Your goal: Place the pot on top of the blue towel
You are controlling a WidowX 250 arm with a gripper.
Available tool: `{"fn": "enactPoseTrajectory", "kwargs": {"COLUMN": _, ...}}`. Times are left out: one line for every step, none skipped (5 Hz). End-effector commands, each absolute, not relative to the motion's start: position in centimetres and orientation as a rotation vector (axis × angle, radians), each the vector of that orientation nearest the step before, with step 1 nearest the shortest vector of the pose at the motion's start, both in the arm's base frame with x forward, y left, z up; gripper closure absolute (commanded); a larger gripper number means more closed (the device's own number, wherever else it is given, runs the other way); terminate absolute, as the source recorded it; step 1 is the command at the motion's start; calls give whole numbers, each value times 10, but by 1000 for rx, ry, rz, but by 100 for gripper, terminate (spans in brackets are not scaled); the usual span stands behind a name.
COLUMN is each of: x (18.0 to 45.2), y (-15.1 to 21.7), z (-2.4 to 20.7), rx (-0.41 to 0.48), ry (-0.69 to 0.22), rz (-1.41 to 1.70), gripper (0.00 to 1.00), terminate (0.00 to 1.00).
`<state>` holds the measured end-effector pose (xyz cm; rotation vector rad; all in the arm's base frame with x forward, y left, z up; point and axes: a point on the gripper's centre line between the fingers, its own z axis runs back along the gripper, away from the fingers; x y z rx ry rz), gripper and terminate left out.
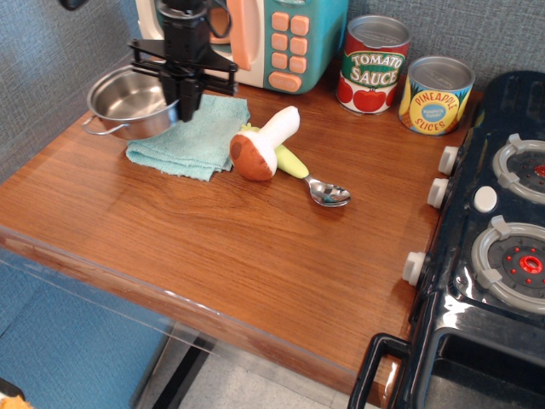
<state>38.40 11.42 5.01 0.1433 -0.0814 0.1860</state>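
Note:
The shiny steel pot (pixel 128 100) is at the back left of the wooden table, upright, with its right side over the left edge of the light blue towel (pixel 194 136). I cannot tell if it rests down or hangs just above. My black gripper (pixel 185 104) comes down from above and is shut on the pot's right rim. One wire handle sticks out at the pot's left front. The towel lies flat, mostly uncovered.
A teal toy microwave (pixel 277 38) stands right behind the gripper. A toy mushroom (pixel 262 143) and a green-handled spoon (pixel 317 185) lie just right of the towel. Tomato sauce can (pixel 377 64) and pineapple can (pixel 436 94) stand at the back. A toy stove (pixel 502 247) fills the right.

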Motion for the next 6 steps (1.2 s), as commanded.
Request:
{"fn": "enactPoseTrajectory", "kwargs": {"x": 391, "y": 96, "z": 59, "rx": 147, "ry": -112, "rz": 138, "gripper": 100, "terminate": 0}}
{"fn": "enactPoseTrajectory", "kwargs": {"x": 395, "y": 95, "z": 52, "rx": 158, "ry": -94, "rz": 145, "gripper": 100, "terminate": 0}}
{"fn": "enactPoseTrajectory", "kwargs": {"x": 395, "y": 96, "z": 52, "rx": 157, "ry": -74, "rz": 169, "gripper": 0, "terminate": 0}}
{"fn": "enactPoseTrajectory", "kwargs": {"x": 389, "y": 92, "z": 68, "rx": 142, "ry": -121, "rz": 173, "gripper": 0, "terminate": 0}}
{"fn": "enactPoseTrajectory", "kwargs": {"x": 383, "y": 84, "z": 95, "rx": 87, "ry": -171, "rz": 173, "gripper": 0, "terminate": 0}}
{"fn": "enactPoseTrajectory", "kwargs": {"x": 374, "y": 78, "z": 108, "rx": 63, "ry": -203, "rz": 143, "gripper": 0, "terminate": 0}}
